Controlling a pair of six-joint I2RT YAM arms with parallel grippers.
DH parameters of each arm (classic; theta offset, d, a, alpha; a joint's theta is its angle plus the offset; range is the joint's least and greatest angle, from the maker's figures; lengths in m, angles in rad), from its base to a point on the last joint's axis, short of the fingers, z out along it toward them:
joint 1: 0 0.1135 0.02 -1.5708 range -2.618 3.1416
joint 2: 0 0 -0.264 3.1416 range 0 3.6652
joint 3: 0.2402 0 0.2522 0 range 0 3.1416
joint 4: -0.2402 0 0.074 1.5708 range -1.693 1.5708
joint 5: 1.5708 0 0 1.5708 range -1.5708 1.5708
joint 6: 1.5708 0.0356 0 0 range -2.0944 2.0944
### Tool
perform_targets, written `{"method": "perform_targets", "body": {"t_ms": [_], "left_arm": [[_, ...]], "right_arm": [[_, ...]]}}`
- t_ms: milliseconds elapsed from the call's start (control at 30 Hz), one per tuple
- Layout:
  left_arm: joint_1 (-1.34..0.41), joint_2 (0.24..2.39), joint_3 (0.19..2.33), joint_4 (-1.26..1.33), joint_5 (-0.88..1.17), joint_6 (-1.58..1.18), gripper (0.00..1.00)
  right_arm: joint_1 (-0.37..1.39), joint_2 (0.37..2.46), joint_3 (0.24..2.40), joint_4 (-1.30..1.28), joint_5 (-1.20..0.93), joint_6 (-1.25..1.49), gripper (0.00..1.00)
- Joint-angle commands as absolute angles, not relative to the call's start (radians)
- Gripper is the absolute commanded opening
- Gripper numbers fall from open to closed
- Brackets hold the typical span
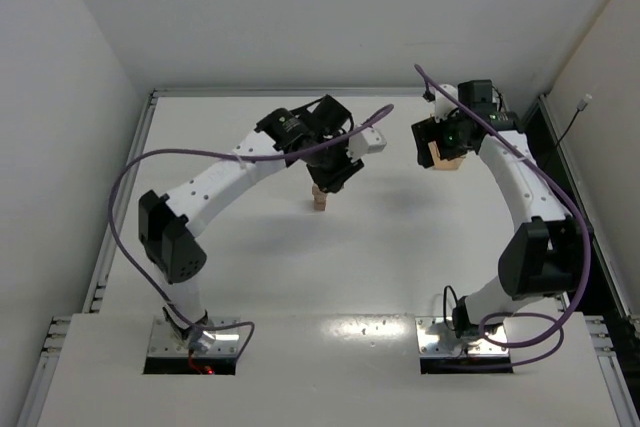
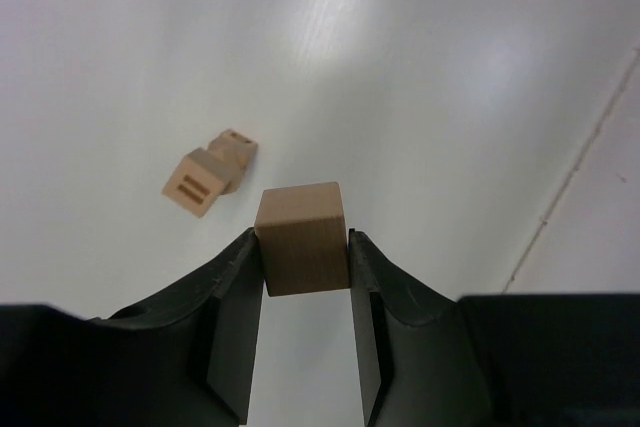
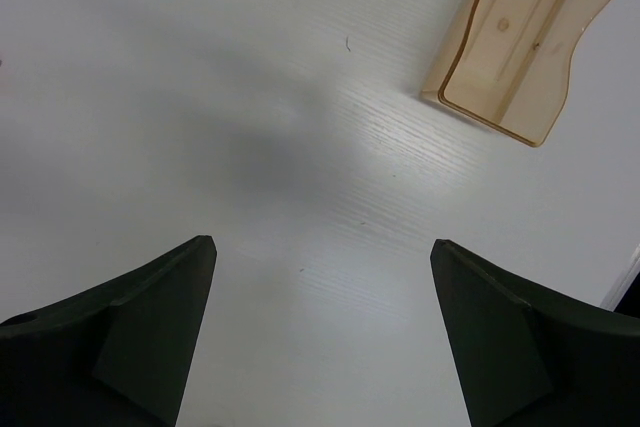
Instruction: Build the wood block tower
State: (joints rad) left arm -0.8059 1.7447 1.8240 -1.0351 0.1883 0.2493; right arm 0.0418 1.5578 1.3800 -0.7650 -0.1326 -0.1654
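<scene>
Wood block is sitting pinched in left end effector; right end effector is gaping empty; off-centre placement could topple mid-left tower.

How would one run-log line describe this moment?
left gripper: shut on wood block | tower: nearby, untouched | right gripper: open, empty

desk: white, matte, fine wood grain in the close views | walls: plain white left wall, back wall and right wall enclose it | edges: metal rail along the left side, dark gap along the right | light: soft overhead glare on the surface
</scene>
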Motion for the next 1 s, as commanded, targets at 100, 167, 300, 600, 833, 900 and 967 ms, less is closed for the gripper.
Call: {"method": "perform_targets", "body": {"t_ms": [100, 167, 300, 600, 833, 900, 967], "left_arm": [[-0.675, 1.876, 1.959, -1.149, 0.13, 0.17, 0.0], [-0.655, 1.893, 1.985, -1.149, 0.13, 0.161, 0.0], [-0.627, 1.928, 1.997, -1.149, 0.13, 0.161, 0.0], [-0.615, 1.957, 2.006, -1.149, 0.175, 0.161, 0.0], [-0.615, 1.991, 2.025, -1.149, 0.195, 0.161, 0.0], [-0.615, 2.0, 2.025, -1.149, 0.195, 0.161, 0.0], [-0.615, 2.009, 2.025, -1.149, 0.207, 0.161, 0.0]], "right_arm": [[0.044, 1.58, 1.443, -0.765, -0.172, -0.173, 0.85], [0.044, 1.58, 1.443, -0.765, -0.172, -0.173, 0.85], [0.044, 1.589, 1.443, -0.775, -0.172, -0.173, 0.85], [0.044, 1.598, 1.445, -0.775, -0.163, -0.173, 0.85], [0.044, 1.598, 1.436, -0.775, -0.153, -0.183, 0.85], [0.044, 1.598, 1.436, -0.775, -0.153, -0.183, 0.85], [0.044, 1.598, 1.436, -0.775, -0.153, -0.183, 0.85]]}}
